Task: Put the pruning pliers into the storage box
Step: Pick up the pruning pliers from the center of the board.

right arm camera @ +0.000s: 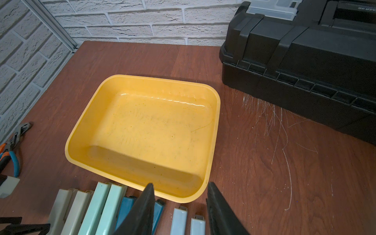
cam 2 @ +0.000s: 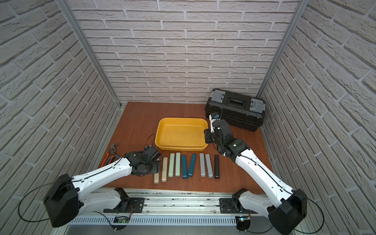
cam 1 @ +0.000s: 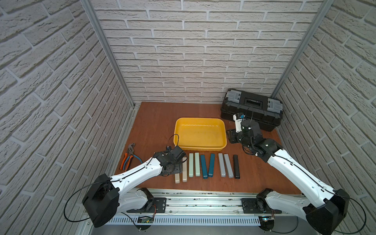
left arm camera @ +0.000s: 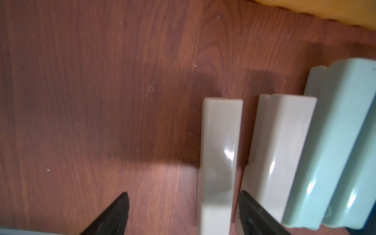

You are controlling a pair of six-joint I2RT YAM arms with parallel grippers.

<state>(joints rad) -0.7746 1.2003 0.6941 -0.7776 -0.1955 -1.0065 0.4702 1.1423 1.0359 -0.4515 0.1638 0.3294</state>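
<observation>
A: Where are the pruning pliers (cam 1: 203,168)?
B: On the counter (cam 1: 154,122), near its left edge.
A: And the grasp?
B: Both released: left fingers (left arm camera: 120,211) around the end beige bar (left arm camera: 219,142), right fingers (right arm camera: 142,209) near the box.

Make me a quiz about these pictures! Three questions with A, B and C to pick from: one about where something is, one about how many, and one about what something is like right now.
1. The yellow box is:
A. empty
B. full
C. upside down

2. How many coloured bars lie in the row?
A. five
B. nine
C. twelve

3. The row of bars lies:
A. inside the box
B. on the table between the box and the robot's bases
C. behind the box, against the wall

Answers:
1 A, only its bare yellow floor shows.
2 B, there are two beige, two mint, two teal, two grey and one black.
3 B, the row sits just in front of the box's near rim.
</observation>
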